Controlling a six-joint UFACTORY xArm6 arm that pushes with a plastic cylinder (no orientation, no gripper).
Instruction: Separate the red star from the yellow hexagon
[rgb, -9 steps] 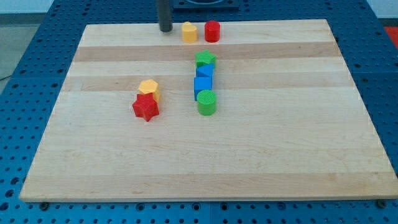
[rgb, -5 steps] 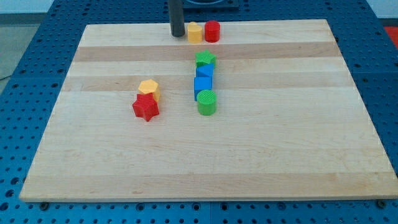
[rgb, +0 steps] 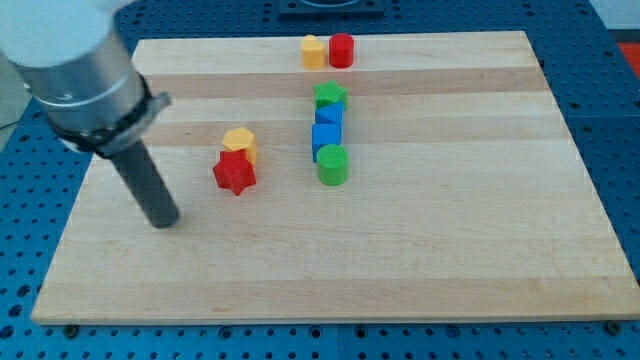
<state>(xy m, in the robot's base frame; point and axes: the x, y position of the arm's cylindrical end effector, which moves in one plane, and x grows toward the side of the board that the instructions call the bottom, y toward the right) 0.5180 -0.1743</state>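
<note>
My tip (rgb: 164, 222) is seen resting on the wooden surface (rgb: 420, 260), to the view's left of the red star (rgb: 234, 173) and apart from it. The yellow hexagon (rgb: 240, 142) is found touching the star, just above it.
</note>
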